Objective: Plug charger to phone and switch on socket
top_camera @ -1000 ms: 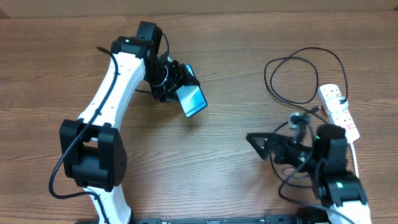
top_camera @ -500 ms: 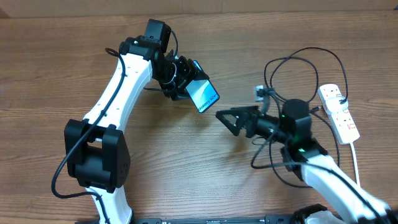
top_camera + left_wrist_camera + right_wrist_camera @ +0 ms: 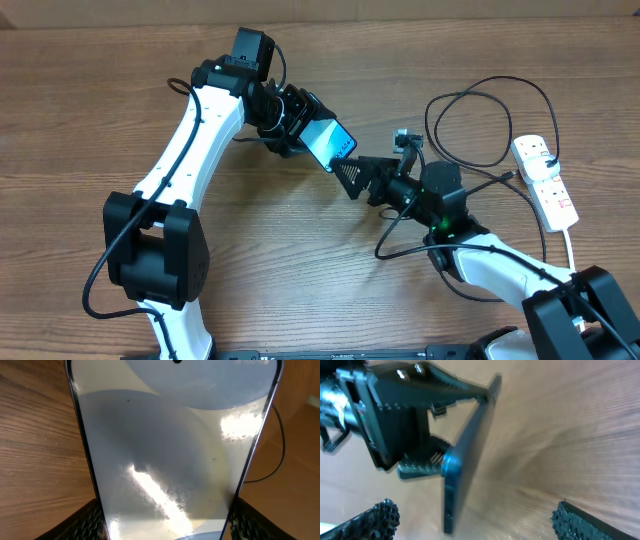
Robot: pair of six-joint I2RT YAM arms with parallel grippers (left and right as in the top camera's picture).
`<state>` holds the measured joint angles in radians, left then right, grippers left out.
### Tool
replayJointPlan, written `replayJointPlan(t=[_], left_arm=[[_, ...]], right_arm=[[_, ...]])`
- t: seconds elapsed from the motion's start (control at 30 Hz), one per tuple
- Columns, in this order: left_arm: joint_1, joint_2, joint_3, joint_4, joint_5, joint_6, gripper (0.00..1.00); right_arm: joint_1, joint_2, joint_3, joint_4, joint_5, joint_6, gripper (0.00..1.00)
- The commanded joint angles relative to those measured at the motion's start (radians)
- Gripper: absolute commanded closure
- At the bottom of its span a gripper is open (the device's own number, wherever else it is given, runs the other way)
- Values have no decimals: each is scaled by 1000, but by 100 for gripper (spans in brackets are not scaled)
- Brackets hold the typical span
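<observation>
Above the worktop (image 3: 100,100), the left gripper (image 3: 303,127) grasps the phone (image 3: 331,143); the right gripper (image 3: 350,175) hovers beside it, fingers spread.

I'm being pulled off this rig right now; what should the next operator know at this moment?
Left claw: shut on the phone, held tilted above the table.
Right claw: open, empty, at the phone's free end.
Charger: looped on the table by the socket, unheld.
Done: phone lifted.
Left: grasp the plug, insert it, switch on the socket.
</observation>
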<state>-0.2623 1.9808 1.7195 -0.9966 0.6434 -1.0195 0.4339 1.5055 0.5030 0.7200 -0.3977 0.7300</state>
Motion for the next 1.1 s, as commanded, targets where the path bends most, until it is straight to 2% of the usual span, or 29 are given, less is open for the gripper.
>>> replayJointPlan(t=[0.0, 0.2, 0.47, 0.7, 1.07], left_arm=[[-17, -3, 28, 8, 10, -29, 62], [-33, -3, 28, 8, 8, -29, 62], [-59, -3, 28, 32, 8, -29, 62], [-92, -3, 28, 67, 8, -40, 62], [-138, -3, 28, 67, -4, -35, 62]], right_arm=[[26, -2, 9, 37, 151, 49, 0], [36, -2, 9, 58, 231, 70, 0], [42, -2, 10, 64, 228, 82, 18], [76, -2, 10, 64, 229, 81, 26], [79, -2, 10, 64, 228, 81, 49]])
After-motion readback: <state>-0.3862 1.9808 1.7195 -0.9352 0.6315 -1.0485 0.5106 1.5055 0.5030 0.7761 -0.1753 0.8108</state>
